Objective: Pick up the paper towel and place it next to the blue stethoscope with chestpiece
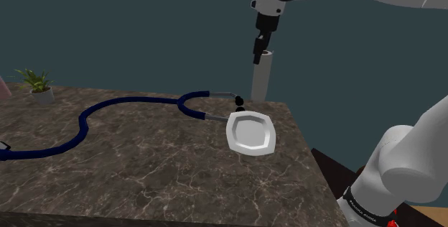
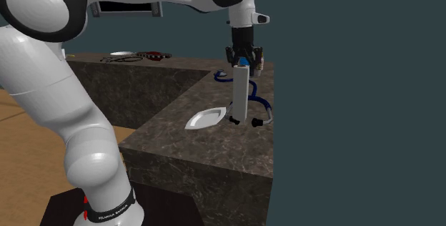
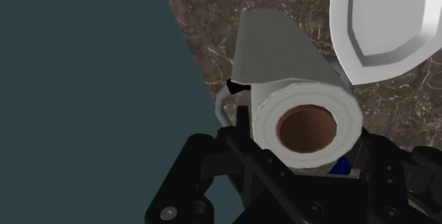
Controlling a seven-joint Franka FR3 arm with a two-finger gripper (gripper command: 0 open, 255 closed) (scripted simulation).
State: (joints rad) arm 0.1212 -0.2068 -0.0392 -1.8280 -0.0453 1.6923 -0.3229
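The paper towel (image 1: pixel 260 75) is an upright grey-white roll with a brown core, at the counter's far edge beside the stethoscope's black earpieces (image 1: pixel 240 103). My gripper (image 1: pixel 261 52) comes down on the roll's top end and is shut on it. In the wrist view the roll (image 3: pixel 283 66) sits clasped between my black fingers (image 3: pixel 237 134). The second exterior view shows the roll (image 2: pixel 241 92) hanging straight under the gripper (image 2: pixel 244 61), its lower end at the counter; whether it touches I cannot tell. The blue stethoscope tube (image 1: pixel 93 114) snakes away toward the shoulder view's left.
A white angular plate (image 1: pixel 251 132) lies just in front of the roll on the dark marble counter (image 1: pixel 143 182). A small potted plant (image 1: pixel 37 83) stands at the far left corner. The counter's edge drops off right behind the roll. Small items (image 2: pixel 136 56) lie on another counter.
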